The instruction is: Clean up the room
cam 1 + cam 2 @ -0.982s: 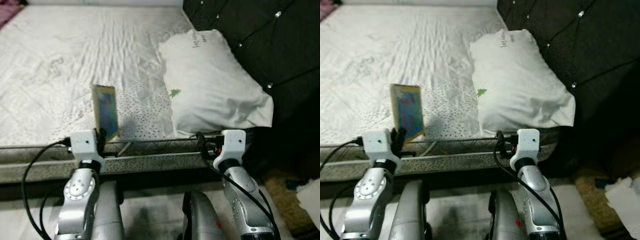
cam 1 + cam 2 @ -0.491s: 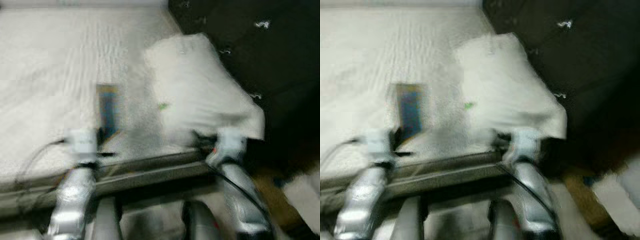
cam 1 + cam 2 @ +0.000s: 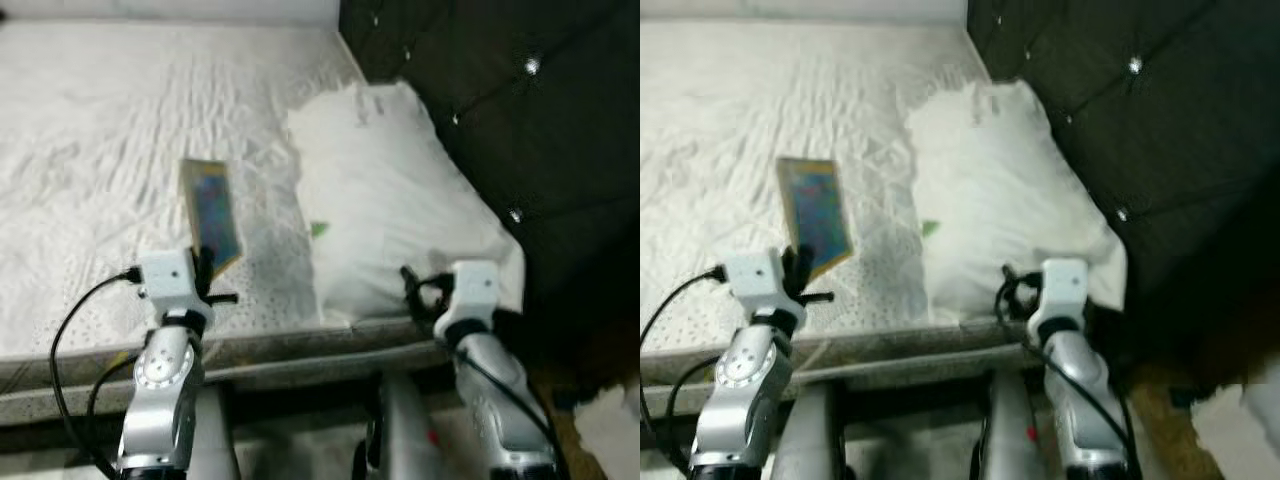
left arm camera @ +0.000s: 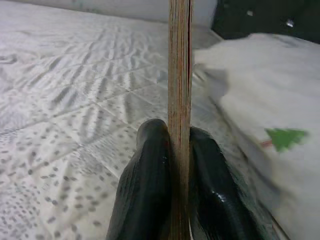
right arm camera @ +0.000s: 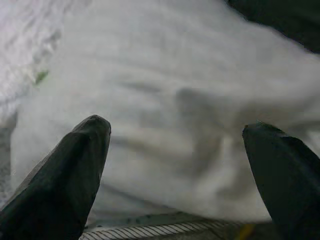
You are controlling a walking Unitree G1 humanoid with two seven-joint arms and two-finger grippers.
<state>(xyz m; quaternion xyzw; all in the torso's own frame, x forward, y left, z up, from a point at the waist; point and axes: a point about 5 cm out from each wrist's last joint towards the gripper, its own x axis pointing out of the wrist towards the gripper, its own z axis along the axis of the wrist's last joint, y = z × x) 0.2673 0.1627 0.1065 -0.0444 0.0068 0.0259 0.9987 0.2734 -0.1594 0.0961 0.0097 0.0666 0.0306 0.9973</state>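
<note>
**Over the bed's near edge, book in my left pincer**

Above the near edge of the bed (image 3: 90, 120), I hold one book (image 3: 211, 214) upright in my left gripper (image 4: 178, 150); both black fingers (image 4: 147, 165) are pressed flat against its covers near the lower end, so only its thin edge faces my wrist camera. I judge it light and stiff, a slim volume with smooth covers that could slip if I loosen the squeeze or swing it quickly. Held low as it is, the tall upper part can lever against the fingers, so a hold nearer the middle would be steadier.

Just beside the book, toward the bed's right side, lies one white pillow (image 3: 390, 190) against the dark padded headboard (image 3: 520, 110). It looks soft and bulky; it would fold under a pinch, so a corner or a gathered edge is the place to take it. My right gripper (image 5: 177, 165) hovers over the pillow's near end with its fingers spread wide and nothing between them.

I count one book, one pillow, one headboard and two grippers.
</note>
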